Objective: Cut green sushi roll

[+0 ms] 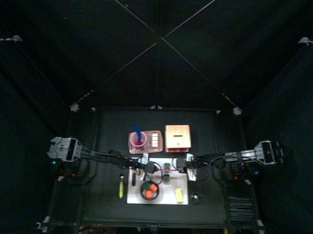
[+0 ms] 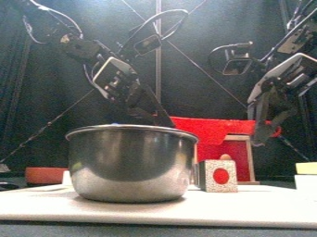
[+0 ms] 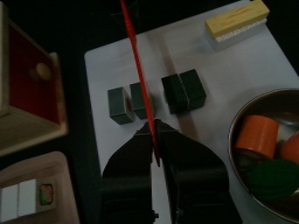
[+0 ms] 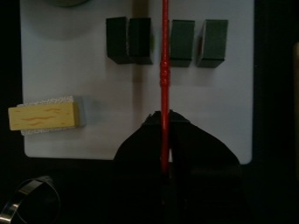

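The green sushi roll (image 3: 156,95) lies on a white cutting board (image 3: 211,61) as several dark green pieces in a row, with a gap in the middle (image 4: 163,41). My left gripper (image 3: 153,133) is shut on a thin red knife (image 3: 132,52) that reaches over the row beside the gap. My right gripper (image 4: 163,120) is likewise shut on a thin red knife (image 4: 163,61) that lies along the middle gap. In the top view both grippers (image 1: 146,167) (image 1: 189,169) meet over the board (image 1: 175,197).
A yellow block (image 3: 237,17) (image 4: 45,115) lies on the board's end. A metal bowl (image 3: 239,118) (image 2: 130,162) with orange and green food stands on the board. A wooden box with a red inside (image 3: 30,83) and a red container (image 2: 213,128) stand behind.
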`<state>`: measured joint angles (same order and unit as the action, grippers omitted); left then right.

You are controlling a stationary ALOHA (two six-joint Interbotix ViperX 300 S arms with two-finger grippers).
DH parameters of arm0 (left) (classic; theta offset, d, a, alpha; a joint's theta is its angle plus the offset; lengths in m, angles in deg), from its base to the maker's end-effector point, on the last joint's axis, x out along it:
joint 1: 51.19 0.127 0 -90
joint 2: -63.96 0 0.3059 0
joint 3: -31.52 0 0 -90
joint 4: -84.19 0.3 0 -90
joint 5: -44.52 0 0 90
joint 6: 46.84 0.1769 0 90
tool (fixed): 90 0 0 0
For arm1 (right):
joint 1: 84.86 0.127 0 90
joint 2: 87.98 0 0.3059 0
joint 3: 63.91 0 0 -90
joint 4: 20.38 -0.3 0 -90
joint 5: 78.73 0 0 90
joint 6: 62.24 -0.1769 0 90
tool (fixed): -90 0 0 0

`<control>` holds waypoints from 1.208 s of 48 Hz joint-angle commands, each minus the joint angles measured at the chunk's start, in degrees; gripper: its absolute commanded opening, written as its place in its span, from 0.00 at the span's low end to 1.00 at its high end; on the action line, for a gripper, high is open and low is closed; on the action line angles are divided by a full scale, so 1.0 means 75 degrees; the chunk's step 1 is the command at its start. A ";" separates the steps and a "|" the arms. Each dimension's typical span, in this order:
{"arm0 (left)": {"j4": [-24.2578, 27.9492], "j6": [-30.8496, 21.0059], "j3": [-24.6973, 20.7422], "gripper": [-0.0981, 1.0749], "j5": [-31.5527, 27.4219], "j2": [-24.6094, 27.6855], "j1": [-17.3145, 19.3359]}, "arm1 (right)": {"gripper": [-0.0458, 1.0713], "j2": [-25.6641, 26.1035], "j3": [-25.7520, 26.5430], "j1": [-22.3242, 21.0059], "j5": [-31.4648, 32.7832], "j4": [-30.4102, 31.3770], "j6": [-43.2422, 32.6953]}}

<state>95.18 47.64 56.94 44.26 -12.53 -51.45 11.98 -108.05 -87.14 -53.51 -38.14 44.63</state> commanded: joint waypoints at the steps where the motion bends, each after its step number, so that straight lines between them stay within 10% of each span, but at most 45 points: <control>1: 0.0047 0.0023 0.0082 0.46 -0.0035 -0.0258 0.0211 | 0.33 0.0363 -0.0047 -0.0082 0.0422 0.0082 0.0000; 33: -0.0258 0.0000 0.0117 0.70 0.0375 -0.0270 0.0398 | 0.33 0.1559 -0.0059 -0.0621 0.1617 -0.0059 -0.0105; 47: -0.0234 0.0000 0.0141 0.73 0.0633 -0.0375 0.0445 | 0.33 0.2754 -0.0574 -0.2039 0.3762 0.0387 -0.2098; 58: -0.0258 0.0012 0.0199 0.73 0.1148 -0.0551 0.0504 | 0.33 0.2965 -0.1090 -0.2813 0.3434 0.0059 -0.3176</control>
<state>93.33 47.64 58.70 50.59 -14.37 -48.03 34.92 -115.96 -107.53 -26.09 -36.20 21.16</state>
